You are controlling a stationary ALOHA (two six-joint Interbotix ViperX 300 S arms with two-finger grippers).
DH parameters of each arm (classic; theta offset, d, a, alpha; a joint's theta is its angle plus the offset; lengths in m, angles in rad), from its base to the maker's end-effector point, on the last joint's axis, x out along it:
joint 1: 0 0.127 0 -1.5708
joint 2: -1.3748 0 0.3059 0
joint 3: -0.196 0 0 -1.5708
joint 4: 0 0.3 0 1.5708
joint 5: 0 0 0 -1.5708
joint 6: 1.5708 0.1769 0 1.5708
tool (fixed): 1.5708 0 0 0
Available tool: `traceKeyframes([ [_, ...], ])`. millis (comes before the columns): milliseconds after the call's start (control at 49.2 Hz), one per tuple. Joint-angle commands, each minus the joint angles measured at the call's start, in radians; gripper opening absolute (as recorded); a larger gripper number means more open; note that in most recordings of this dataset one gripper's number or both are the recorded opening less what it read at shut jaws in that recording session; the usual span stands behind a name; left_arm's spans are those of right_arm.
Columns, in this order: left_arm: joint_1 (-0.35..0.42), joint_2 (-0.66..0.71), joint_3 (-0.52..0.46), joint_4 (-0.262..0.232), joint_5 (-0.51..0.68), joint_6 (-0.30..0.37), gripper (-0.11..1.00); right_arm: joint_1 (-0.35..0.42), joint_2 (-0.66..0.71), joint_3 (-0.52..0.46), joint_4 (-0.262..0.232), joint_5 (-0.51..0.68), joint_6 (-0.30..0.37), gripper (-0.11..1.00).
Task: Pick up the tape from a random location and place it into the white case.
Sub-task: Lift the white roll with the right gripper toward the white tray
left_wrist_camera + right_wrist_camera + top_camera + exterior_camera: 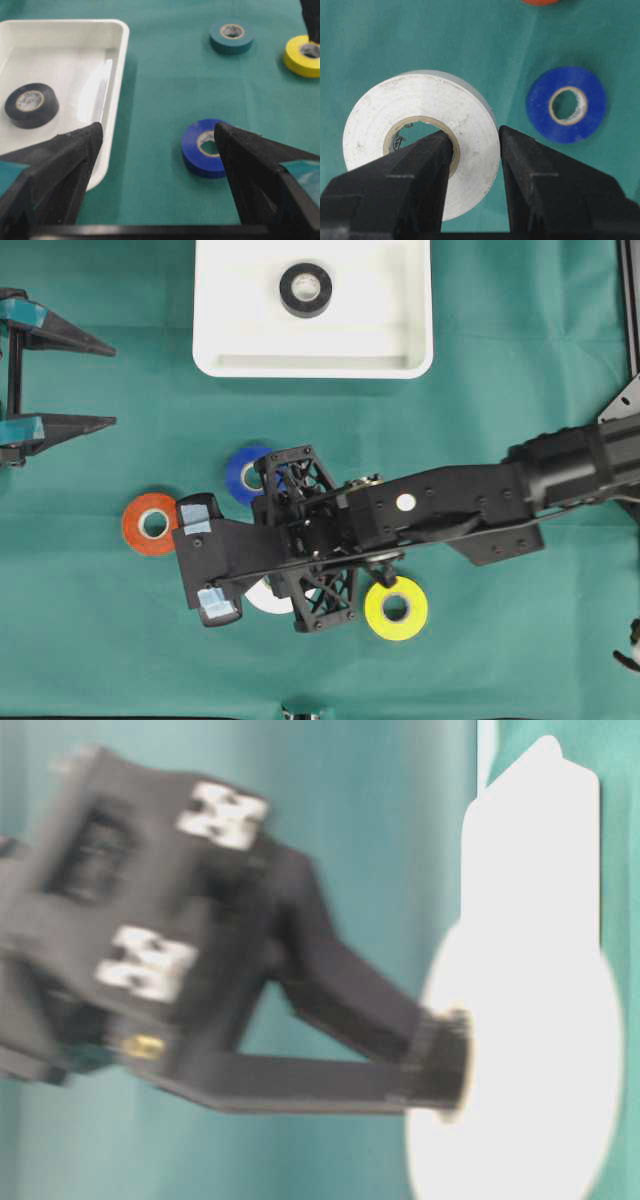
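Green cloth-covered table (520, 660) seen from overhead, with the white case (225, 335) lying at the top middle as the landmark. Inside the white case, slightly toward its top edge: one black tape roll (305, 289), lying flat. Below the white case, well apart from it, a loose cluster of rolls on the cloth: blue roll (243, 472) nearest the case, orange roll (149, 524) further down and to the left, yellow roll (396, 608) further down and to the right. Reaching in from the right side, below the white case: right gripper (476, 150), jaws clamped on the wall of a white tape roll (420, 140), one finger through the roll's core and the other against its outer face. In the overhead view only a sliver of that white tape roll visible under the arm, between the orange and yellow rolls, so well short of the white case; lifted or resting on the cloth, hard to tell. At the far left, level with the lower edge of the white case: left gripper (100, 383), jaws spread wide, holding nothing. From the left wrist view, a teal roll (231, 35) also visible beyond the blue one. Table-level view too blurred to read beyond a dark arm and a pale shape.
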Motion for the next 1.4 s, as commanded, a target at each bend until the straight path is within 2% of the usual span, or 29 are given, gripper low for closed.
traceKeyframes([
  [0, 0.003, 0.006, -0.009, -0.002, -0.003, 0.002, 0.98, 0.0, -0.064, -0.04, -0.014, 0.014, 0.005, 0.33],
  [447, 0.003, 0.006, -0.009, -0.002, -0.003, 0.002, 0.98, 0.002, -0.095, -0.081, -0.035, 0.081, 0.006, 0.33],
  [1382, 0.003, 0.005, -0.009, -0.002, 0.003, 0.002, 0.98, 0.002, -0.095, -0.083, -0.035, 0.078, 0.006, 0.33],
])
